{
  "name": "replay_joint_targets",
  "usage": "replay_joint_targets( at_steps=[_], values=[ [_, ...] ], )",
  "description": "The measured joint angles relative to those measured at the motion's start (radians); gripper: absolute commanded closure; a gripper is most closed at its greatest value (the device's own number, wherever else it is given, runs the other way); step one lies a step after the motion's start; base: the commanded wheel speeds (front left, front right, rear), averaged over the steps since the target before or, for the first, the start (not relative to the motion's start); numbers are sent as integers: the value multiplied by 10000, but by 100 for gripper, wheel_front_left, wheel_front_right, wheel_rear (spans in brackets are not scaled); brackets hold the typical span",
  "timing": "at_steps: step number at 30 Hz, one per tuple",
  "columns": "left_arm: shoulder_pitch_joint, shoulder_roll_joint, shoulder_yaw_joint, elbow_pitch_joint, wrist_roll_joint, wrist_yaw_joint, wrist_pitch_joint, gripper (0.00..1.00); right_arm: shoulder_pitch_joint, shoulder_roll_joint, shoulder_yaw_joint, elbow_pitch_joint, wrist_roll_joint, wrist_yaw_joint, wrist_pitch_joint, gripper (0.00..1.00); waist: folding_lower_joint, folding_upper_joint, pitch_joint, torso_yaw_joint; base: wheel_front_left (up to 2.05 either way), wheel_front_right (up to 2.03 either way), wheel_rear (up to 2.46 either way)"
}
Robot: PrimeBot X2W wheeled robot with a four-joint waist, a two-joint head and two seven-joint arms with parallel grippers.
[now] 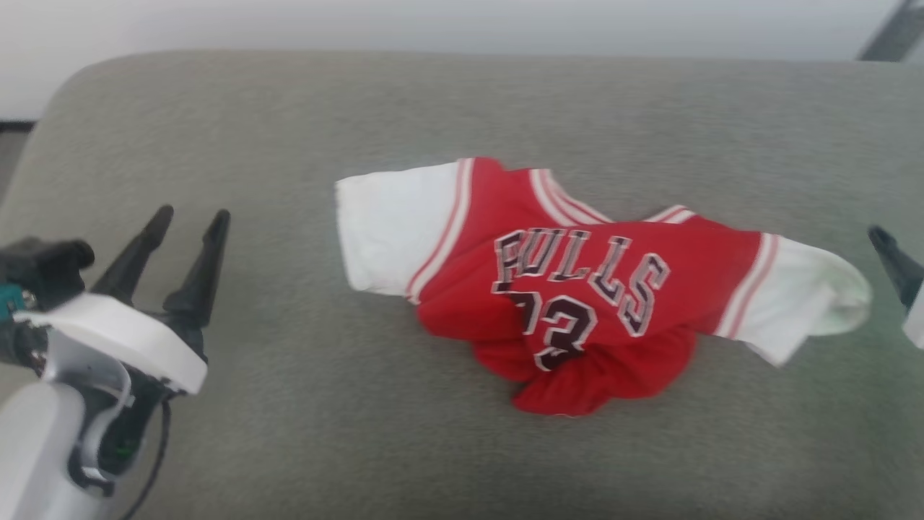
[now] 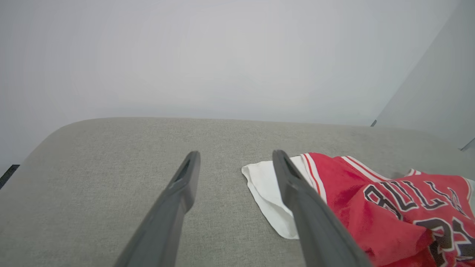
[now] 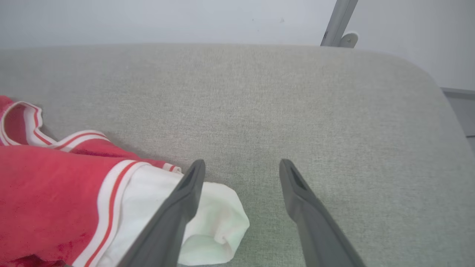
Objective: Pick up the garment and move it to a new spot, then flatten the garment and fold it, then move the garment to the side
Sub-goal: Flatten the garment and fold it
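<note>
In the head view, the garment (image 1: 577, 289) is seen lying crumpled near the middle of the table (image 1: 289, 108), which is covered in grey fabric. Its lettered front is turned up and a white sleeve is spread toward each side edge. The left pincer (image 1: 192, 214) is held near the left edge, well apart from the garment, with its fingers spread. One dark finger of the right pincer (image 1: 895, 263) is seen just beside the right sleeve.

In the left wrist view, the left pincer (image 2: 236, 154) is shown apart and empty above bare table (image 2: 111, 167), with the garment (image 2: 389, 207) beyond its right finger.

In the right wrist view, the right pincer (image 3: 242, 163) is shown apart, with nothing gripped. The sleeve end of the garment (image 3: 55, 200) is partly covered by one finger. Contact cannot be told.
</note>
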Motion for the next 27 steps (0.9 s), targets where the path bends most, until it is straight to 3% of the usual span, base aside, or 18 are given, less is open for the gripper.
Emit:
replay_joint_targets(
  at_steps=[15,21,27],
  values=[
    [-983,1197,54,253,-244,399,2334,0,1061,1998,-617,-2512,-926,0,-3737,0,0,0,38,-2478,0,0,0],
    [-1559,1551,-169,1164,-510,625,3737,0,1550,2834,-698,-2888,-1149,0,-4092,0,0,0,379,-3387,0,0,0],
    [-2272,1856,-581,2380,-516,986,5417,0,1640,3078,-416,-3041,-1170,0,-4034,0,0,0,883,-3941,0,0,0]
  ],
)
